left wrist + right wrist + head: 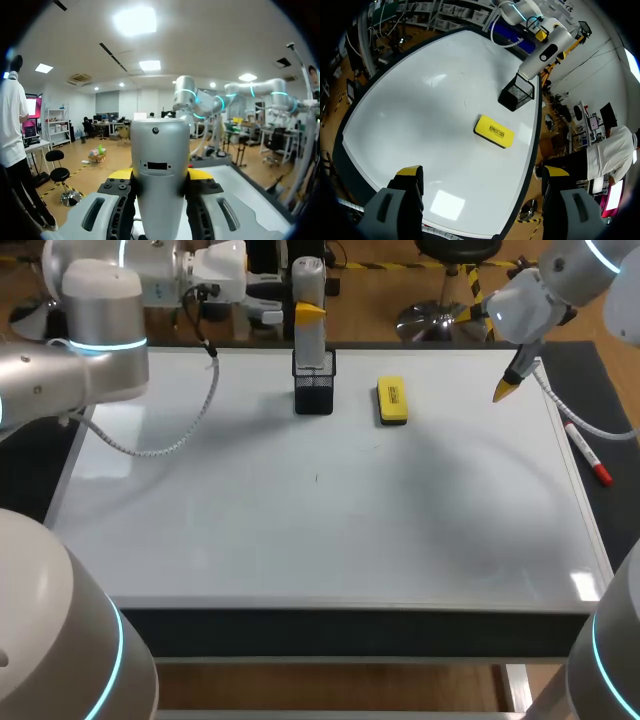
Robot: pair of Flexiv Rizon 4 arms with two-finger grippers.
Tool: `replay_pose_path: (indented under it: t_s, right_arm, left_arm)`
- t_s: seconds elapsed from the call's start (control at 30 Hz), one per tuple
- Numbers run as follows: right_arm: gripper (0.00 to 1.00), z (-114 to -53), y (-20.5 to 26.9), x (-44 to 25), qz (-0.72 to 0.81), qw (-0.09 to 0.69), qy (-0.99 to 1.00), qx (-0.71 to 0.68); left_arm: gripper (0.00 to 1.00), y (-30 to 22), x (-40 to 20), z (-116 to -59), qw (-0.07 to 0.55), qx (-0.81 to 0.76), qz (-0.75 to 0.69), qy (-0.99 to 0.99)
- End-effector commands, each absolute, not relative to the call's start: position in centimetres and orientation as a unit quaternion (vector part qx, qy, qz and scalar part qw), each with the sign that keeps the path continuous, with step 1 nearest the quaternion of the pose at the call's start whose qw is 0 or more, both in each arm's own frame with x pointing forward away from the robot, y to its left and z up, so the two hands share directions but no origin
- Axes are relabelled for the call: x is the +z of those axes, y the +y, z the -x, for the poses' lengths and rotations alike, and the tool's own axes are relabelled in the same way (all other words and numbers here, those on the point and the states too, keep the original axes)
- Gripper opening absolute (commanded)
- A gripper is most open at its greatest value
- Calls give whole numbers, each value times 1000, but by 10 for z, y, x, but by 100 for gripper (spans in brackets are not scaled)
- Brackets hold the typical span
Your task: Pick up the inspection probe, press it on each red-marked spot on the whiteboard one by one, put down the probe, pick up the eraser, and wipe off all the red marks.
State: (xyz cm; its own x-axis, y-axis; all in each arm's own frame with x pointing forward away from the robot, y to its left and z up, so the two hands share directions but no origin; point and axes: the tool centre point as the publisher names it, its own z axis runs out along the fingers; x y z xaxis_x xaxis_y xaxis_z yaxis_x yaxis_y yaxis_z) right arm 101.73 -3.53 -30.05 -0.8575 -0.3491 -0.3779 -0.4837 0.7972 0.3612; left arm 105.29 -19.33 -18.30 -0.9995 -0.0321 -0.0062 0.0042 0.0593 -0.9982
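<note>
Peering down in the head view, I find my left gripper [310, 312] half hidden behind the grey inspection probe [309, 280], upright in the black mesh holder [314, 392]. Left wrist view: both tips clamp its smooth barrel, base cut off. Right wrist view: my right gripper [481, 172] gapes above the whiteboard [420, 115], yellow eraser [494, 131] ahead.

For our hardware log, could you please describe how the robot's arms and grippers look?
The left arm and right arm are silver-grey with cyan rings at the joints. A white cable trails from each. The left gripper and right gripper have grey bodies and yellow tips.
</note>
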Motion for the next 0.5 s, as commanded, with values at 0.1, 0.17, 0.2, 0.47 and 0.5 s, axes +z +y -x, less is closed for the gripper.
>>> replay_pose_path:
  t_s: [0.1, 0.17, 0.2, 0.47, 0.5]
  right_arm:
    - [100, -1018, -35, -300, 223, 146, 937, 226]
    - [100, -1018, -35, -300, 223, 146, 937, 226]
    - [100, -1018, -35, -300, 223, 146, 937, 226]
    - [100, -1018, -35, -300, 223, 146, 937, 226]
    - [100, -1018, -35, -300, 223, 146, 937, 226]
  left_arm:
    - [0, -196, -187, -1059, 9, -688, 20, 725]
    - [0, -197, -189, -1061, 10, -688, 21, 725]
    - [0, -197, -190, -1063, 10, -688, 22, 726]
    - [0, -200, -202, -1071, 10, -684, 34, 728]
    - [0, -200, -203, -1072, 9, -684, 35, 728]
